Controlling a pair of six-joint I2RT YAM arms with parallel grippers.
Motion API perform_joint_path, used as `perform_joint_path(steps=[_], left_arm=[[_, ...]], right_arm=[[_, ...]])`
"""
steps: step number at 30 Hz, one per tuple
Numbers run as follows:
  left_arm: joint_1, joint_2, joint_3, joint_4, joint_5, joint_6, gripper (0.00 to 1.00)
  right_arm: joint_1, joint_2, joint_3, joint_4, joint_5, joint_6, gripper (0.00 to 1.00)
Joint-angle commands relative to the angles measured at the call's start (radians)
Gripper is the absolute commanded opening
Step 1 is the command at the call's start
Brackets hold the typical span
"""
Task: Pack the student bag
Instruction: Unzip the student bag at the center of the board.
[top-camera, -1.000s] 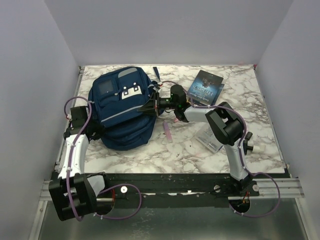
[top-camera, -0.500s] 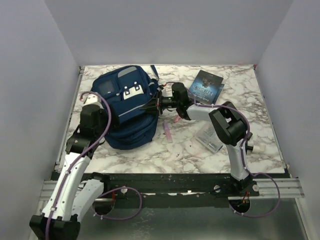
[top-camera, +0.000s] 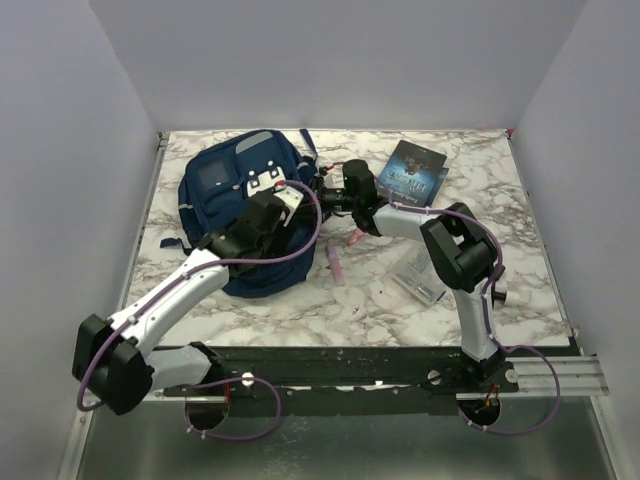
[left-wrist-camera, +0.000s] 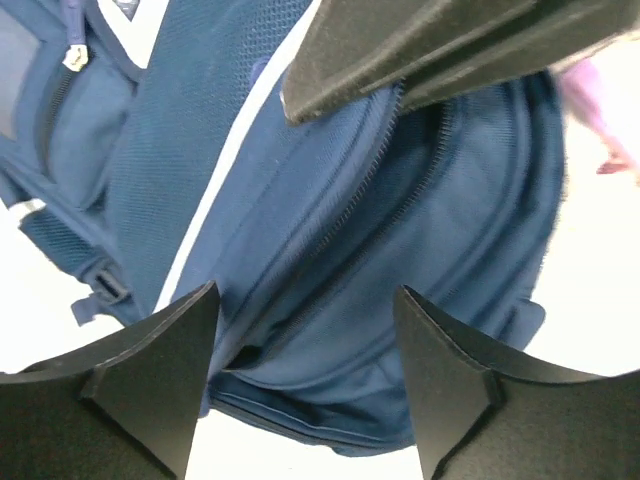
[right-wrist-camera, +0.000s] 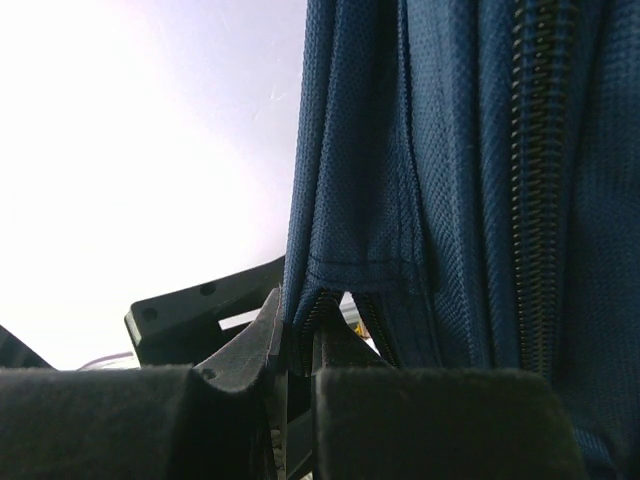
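- The student bag (top-camera: 215, 185) is laid far left on the counter (top-camera: 480, 190).
- Its edge, seemingly by a zipper, is clamped in the right hand (right-wrist-camera: 300, 325).
- The left hand (left-wrist-camera: 305, 330) is held apart above it, empty.
- That edge could be tugged free if the bag is shoved.

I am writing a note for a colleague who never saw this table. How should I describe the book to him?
On the marble table, look right of the navy backpack, toward the far edge. There lies the book, tilted. Its dark blue cover with pale lettering sets it apart from the clear plastic pouch and the pink pen nearer the arms.
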Motion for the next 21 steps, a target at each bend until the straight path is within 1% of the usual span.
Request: perform_joint_path(steps=[1, 2, 5, 7, 9, 10, 11, 12, 14, 15, 16, 18, 21], left_arm=[[-0.024, 0.103, 0.078, -0.02, -0.246, 0.097, 0.69], [-0.025, 0.117, 0.088, -0.019, -0.269, 0.093, 0.66], [-0.024, 0.156, 0.135, -0.021, -0.303, 0.096, 0.47], [-0.024, 0.181, 0.165, -0.023, -0.31, 0.101, 0.36], [-0.024, 0.19, 0.193, -0.027, -0.313, 0.101, 0.24], [-0.024, 0.188, 0.199, -0.029, -0.306, 0.095, 0.14], [-0.024, 0.182, 0.198, -0.03, -0.292, 0.089, 0.08], [-0.022, 0.173, 0.189, -0.029, -0.27, 0.079, 0.02], [-0.017, 0.16, 0.17, -0.026, -0.216, 0.058, 0.0], [-0.015, 0.156, 0.163, -0.022, -0.194, 0.045, 0.0], [-0.014, 0.159, 0.156, -0.015, -0.175, 0.027, 0.0], [-0.013, 0.176, 0.161, -0.019, -0.116, 0.017, 0.0], [-0.009, 0.204, 0.186, -0.034, -0.124, -0.003, 0.0]], right_arm=[[-0.009, -0.014, 0.037, 0.055, 0.032, 0.061, 0.01], [-0.01, -0.015, 0.034, 0.067, 0.033, 0.067, 0.01], [-0.009, -0.027, 0.027, 0.071, 0.039, 0.058, 0.01], [-0.01, -0.041, 0.017, 0.06, 0.047, 0.036, 0.01], [-0.01, -0.049, 0.01, 0.046, 0.052, 0.009, 0.02], [-0.011, -0.055, 0.007, 0.038, 0.054, -0.018, 0.03], [-0.012, -0.062, 0.009, 0.004, 0.059, -0.055, 0.06], [-0.013, -0.076, 0.016, -0.05, 0.07, -0.133, 0.12], [-0.018, -0.108, 0.054, -0.267, 0.139, -0.35, 0.31], [-0.019, -0.125, 0.084, -0.41, 0.207, -0.474, 0.36], [-0.021, -0.141, 0.102, -0.508, 0.268, -0.562, 0.42], [-0.025, -0.18, 0.112, -0.637, 0.355, -0.697, 0.49], [-0.03, -0.243, 0.095, -0.754, 0.453, -0.847, 0.56]])
